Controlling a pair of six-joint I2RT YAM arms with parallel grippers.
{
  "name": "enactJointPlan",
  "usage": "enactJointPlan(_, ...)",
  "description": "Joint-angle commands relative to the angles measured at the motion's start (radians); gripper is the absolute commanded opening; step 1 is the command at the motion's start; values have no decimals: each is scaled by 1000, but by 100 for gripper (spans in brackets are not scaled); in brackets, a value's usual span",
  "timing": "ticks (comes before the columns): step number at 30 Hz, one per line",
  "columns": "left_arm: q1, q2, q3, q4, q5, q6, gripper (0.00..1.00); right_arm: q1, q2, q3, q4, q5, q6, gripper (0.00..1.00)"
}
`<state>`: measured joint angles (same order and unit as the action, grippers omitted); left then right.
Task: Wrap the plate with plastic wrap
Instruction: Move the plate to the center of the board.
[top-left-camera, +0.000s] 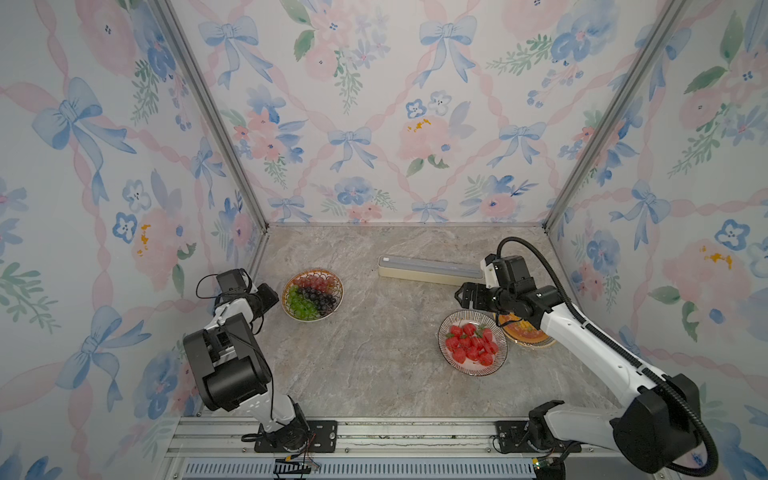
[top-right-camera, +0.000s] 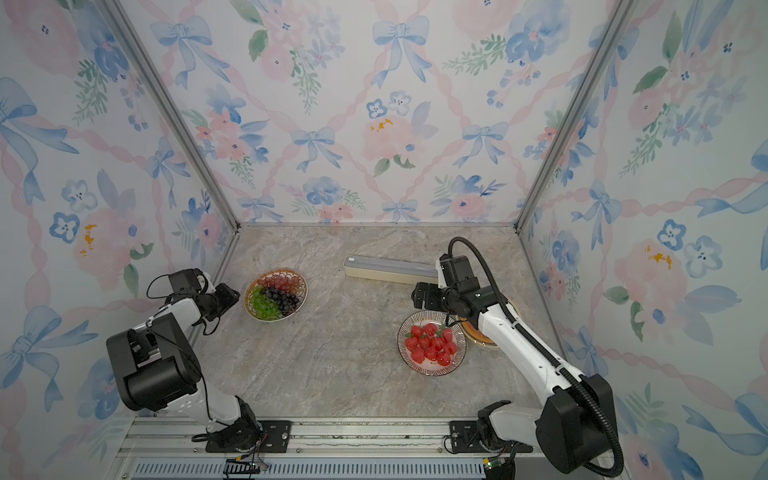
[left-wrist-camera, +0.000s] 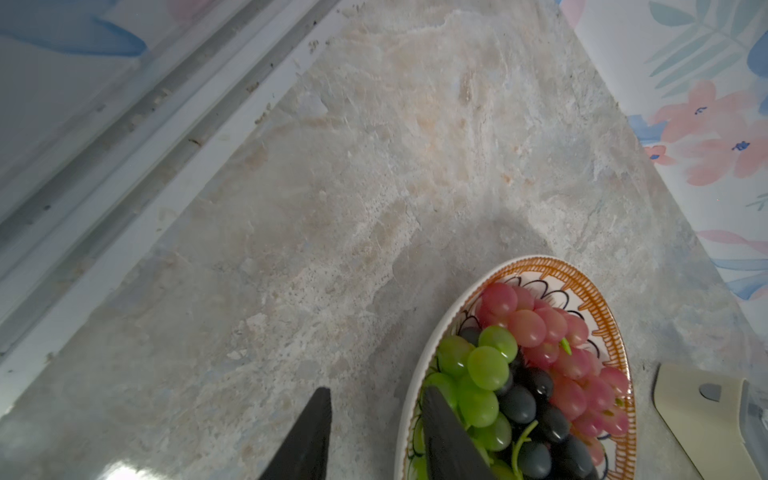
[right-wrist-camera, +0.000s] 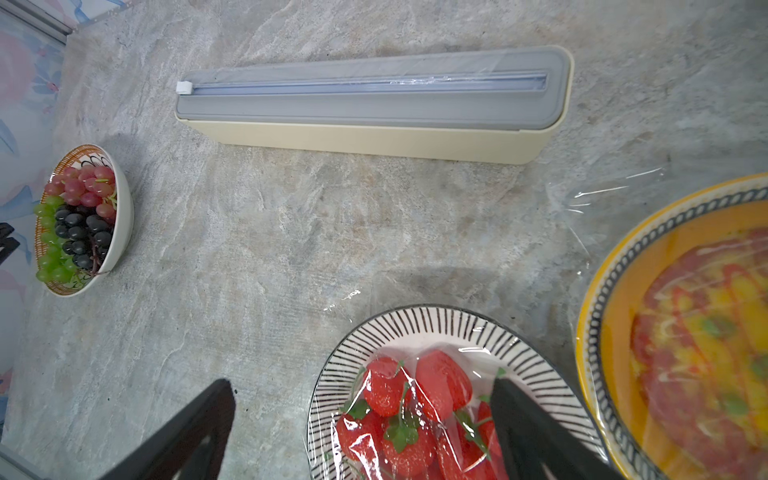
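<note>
Right wrist view: the right pincer (right-wrist-camera: 360, 379) is hovering, spread wide, over the wrap (right-wrist-camera: 419, 399) covering the strawberry plate (right-wrist-camera: 399, 328), its box (right-wrist-camera: 374, 139) lying nearby. The left pincer (left-wrist-camera: 376, 390), half spread, is hanging at the rim of the grape bowl (left-wrist-camera: 602, 299).

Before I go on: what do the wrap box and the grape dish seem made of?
Wrap box: smooth matte cream body and a frosted grey top, likely moulded plastic. Grape dish: probably glazed ceramic, given the glossy white wall and painted orange rim pattern; melamine can't be ruled out.
</note>
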<state>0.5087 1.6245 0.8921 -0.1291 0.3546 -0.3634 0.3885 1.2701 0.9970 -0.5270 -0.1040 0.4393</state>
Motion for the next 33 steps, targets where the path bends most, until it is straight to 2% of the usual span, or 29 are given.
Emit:
enactJointPlan(1,7,22,16,-7,93,36,37,-3,-4,-19,15,-4,-18,98)
enactJointPlan(4,7,47,18,-8,139,43,33,-7,-4,-26,20,-9,-19,98)
enactJointPlan(9,6,75,23,-7,136,44,25,-13,-6,-29,24,-11,-17,98)
enactJointPlan(17,1,82,18,-7,132,53,4,-11,-8,-38,30,-13,-12,98)
enactJointPlan(20,-15,77,6,-7,133,60,1,-14,-9,-40,29,-14,-15,98)
enactJointPlan(27,-63,90,0,-7,115,60,2,-18,-15,-38,22,-14,-22,98)
enactJointPlan(33,-81,98,2,-9,110,58,6,-26,-31,-47,21,-11,-20,98)
